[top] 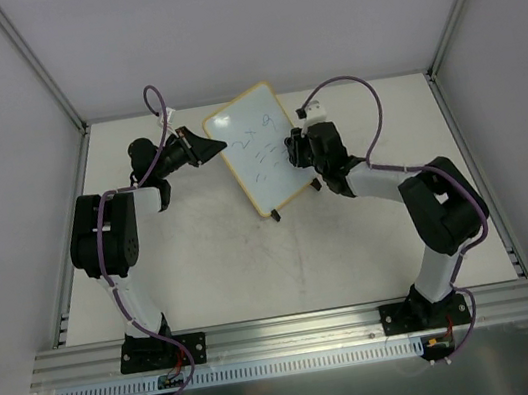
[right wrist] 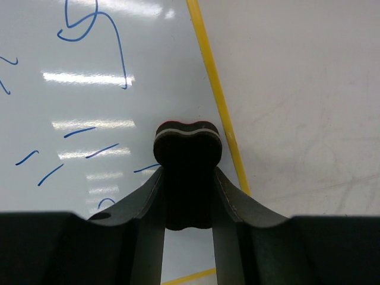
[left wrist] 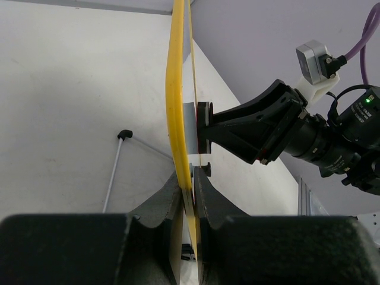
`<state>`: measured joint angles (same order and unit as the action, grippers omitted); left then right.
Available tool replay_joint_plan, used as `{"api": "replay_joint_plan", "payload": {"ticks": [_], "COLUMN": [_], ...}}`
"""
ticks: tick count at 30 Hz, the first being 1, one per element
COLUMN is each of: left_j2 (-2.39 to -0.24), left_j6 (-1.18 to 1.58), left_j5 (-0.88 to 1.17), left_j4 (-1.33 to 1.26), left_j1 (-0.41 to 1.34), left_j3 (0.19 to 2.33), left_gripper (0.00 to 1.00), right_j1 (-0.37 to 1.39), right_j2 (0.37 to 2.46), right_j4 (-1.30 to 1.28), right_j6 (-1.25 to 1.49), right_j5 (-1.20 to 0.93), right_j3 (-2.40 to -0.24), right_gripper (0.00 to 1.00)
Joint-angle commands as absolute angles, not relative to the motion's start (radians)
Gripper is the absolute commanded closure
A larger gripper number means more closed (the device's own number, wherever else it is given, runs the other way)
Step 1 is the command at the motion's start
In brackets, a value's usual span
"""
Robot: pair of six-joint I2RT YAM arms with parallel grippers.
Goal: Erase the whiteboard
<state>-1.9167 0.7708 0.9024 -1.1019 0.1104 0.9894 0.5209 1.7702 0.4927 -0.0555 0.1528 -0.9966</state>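
Note:
The whiteboard (top: 257, 143), white with a thin yellow frame and blue handwriting, stands tilted near the middle of the table on two black feet. My left gripper (top: 212, 146) is shut on its left edge; in the left wrist view the yellow frame (left wrist: 176, 107) runs edge-on between my fingers (left wrist: 193, 199). My right gripper (top: 294, 147) is shut on a small black eraser block (right wrist: 187, 172) and holds it against the board's face (right wrist: 89, 89) near its right yellow edge. The eraser also shows in the left wrist view (left wrist: 205, 127), pressed on the board.
The white table (top: 205, 268) is bounded by grey walls and metal rails at its sides and front. A thin grey rod with a black tip (left wrist: 119, 160) lies on the table behind the board. The right wrist camera (left wrist: 317, 59) and its purple cable are near the board.

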Motion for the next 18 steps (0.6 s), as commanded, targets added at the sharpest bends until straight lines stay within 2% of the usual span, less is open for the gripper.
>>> {"api": "replay_joint_plan", "payload": {"ticks": [1,18], "left_j2": [-1.891,-1.881], "left_j6": [0.704,0.690], "left_j5": [0.962,0.957], "left_j4": [-1.149,-1.112], "left_j1": [0.123,0.124], "left_j3": [1.005,1.009], "left_gripper": [1.00,1.00], "right_j1": [0.502,0.758], "right_j2": [1.801,1.787], "right_j4": [0.480,0.500], "right_j6": [-0.046,0.037], "right_j5": [0.131,0.127], "right_j3": [-1.009,-1.005], "right_gripper": [1.00,1.00]}}
